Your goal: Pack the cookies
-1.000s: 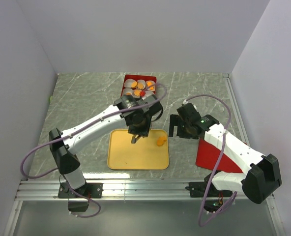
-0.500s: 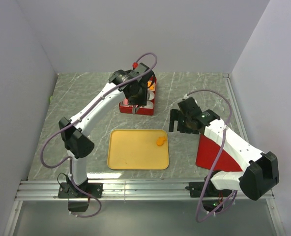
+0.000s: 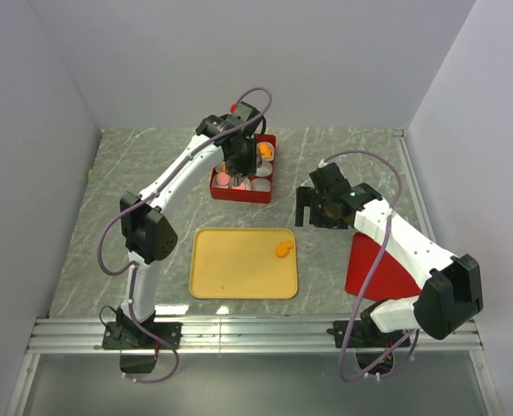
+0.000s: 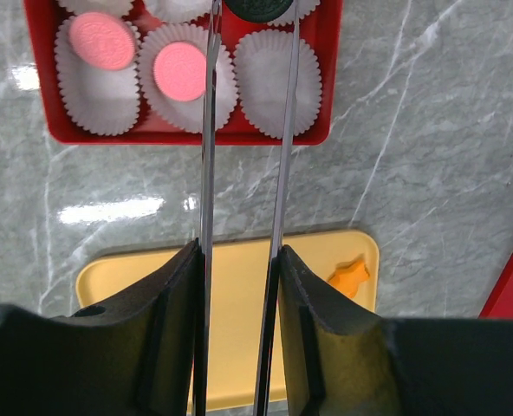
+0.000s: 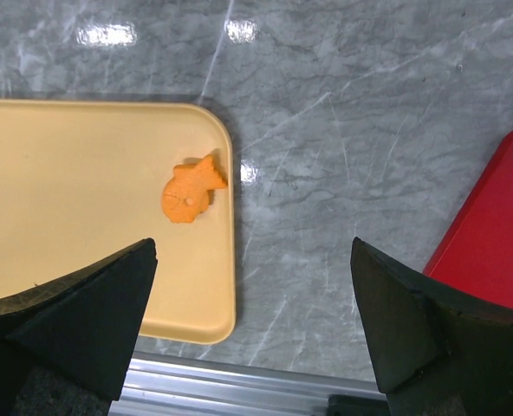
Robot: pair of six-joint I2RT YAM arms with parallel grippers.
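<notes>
Grey marble-patterned laminate covers the tabletop (image 3: 152, 173), veined in white and catching two bright glints of overhead light. Plain pale walls (image 3: 239, 61) close it in at the back and on both sides, and a ribbed aluminium rail (image 3: 256, 334) runs along the near edge where the arm bases are bolted.

A yellow tray (image 3: 230, 273) lies flat at the near middle. One orange cookie (image 5: 190, 190), shaped like a small fish, rests just inside its right edge. Beyond the tray, toward the back wall, sits a red box (image 4: 326, 87) lined with white paper cups (image 4: 276, 69). Two pink cookies (image 4: 100, 40) lie in neighbouring cups in the near row, and the cup to their right holds nothing. A red lid (image 3: 373, 273) lies on the table at the right, near the right arm.

The left gripper (image 4: 250, 17) reaches out over the box, its long thin fingers drawn to a narrow gap. A black cookie (image 4: 258, 7) sits pinched between their tips, above the cups at the top edge of the wrist view. The right gripper (image 5: 252, 256) hangs over bare marble just right of the tray with its jaws spread wide and nothing between them.
</notes>
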